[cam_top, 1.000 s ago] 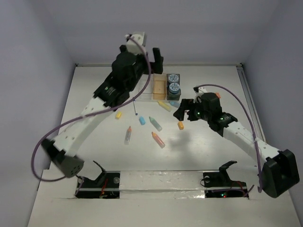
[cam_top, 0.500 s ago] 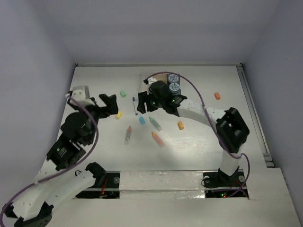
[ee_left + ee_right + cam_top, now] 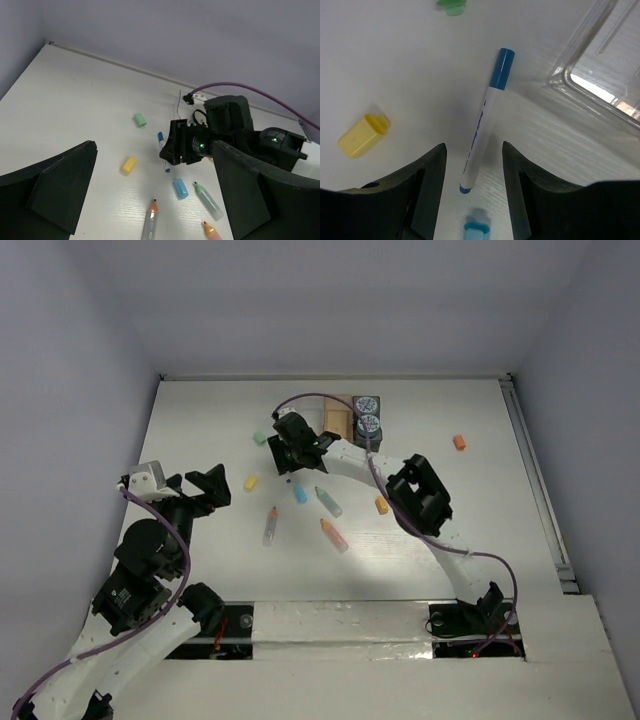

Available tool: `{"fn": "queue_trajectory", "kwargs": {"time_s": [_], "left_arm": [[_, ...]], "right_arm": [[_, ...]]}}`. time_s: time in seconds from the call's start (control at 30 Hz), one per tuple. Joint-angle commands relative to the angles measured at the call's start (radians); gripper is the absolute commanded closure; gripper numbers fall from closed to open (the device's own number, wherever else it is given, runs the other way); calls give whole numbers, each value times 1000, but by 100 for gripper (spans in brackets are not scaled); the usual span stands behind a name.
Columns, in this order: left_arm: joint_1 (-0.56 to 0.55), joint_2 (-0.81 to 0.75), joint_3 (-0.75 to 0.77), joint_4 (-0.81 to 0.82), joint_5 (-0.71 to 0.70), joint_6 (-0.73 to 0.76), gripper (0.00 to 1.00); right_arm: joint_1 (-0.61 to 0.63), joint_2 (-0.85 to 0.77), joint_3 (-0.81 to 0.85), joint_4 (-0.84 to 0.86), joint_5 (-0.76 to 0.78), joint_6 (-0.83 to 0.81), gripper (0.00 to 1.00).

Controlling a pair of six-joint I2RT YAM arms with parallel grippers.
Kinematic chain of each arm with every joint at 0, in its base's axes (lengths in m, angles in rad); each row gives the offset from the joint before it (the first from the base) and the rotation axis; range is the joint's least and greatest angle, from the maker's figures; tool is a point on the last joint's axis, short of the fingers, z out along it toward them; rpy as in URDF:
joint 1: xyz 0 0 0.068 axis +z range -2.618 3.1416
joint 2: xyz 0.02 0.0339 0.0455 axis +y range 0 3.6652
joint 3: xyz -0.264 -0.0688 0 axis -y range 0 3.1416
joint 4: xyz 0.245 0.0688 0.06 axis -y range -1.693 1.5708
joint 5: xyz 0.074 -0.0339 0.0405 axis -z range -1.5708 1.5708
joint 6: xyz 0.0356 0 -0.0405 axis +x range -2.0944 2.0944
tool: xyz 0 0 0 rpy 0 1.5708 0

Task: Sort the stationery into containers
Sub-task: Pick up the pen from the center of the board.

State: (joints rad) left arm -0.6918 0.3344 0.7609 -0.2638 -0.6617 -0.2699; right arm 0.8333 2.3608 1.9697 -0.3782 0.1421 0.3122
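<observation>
1. Done: two blue-white rolls [image 3: 367,415] sit in the dark grey bin [image 3: 383,416].
2. Remaining: pastel markers [image 3: 328,502] and small bits [image 3: 260,438] lie loose on the tabletop [image 3: 200,420].
3. Right claw [image 3: 472,152]: fingers apart, straddling the blue-capped pen [image 3: 479,135] beside the clear bin [image 3: 590,75]; not yet clamped.
4. Left claw [image 3: 155,172]: fingers apart, holding nothing, above the tabletop.

Even bright light, soft shadows; wrist views' near edges blurred.

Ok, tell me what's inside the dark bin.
Two round blue-white rolls fill the dark bin, one behind the other. Anything beneath them is hidden.
</observation>
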Motion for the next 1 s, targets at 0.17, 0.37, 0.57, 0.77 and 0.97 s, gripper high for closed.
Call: {"fn": "queue_trajectory", "kwargs": {"time_s": [0.17, 0.37, 0.57, 0.77, 0.97], "left_arm": [[8, 3, -11, 84, 46, 35, 1], [17, -12, -18, 101, 66, 41, 1], [17, -14, -21, 107, 70, 44, 1], [17, -11, -23, 107, 68, 46, 1], [17, -2, -26, 110, 88, 47, 1]], "right_arm": [[47, 115, 153, -96, 51, -8, 58], [56, 144, 182, -96, 97, -19, 93], [56, 80, 176, -12, 114, -15, 100], [56, -112, 86, 157, 163, -22, 100], [-17, -158, 87, 211, 211, -24, 100]]}}
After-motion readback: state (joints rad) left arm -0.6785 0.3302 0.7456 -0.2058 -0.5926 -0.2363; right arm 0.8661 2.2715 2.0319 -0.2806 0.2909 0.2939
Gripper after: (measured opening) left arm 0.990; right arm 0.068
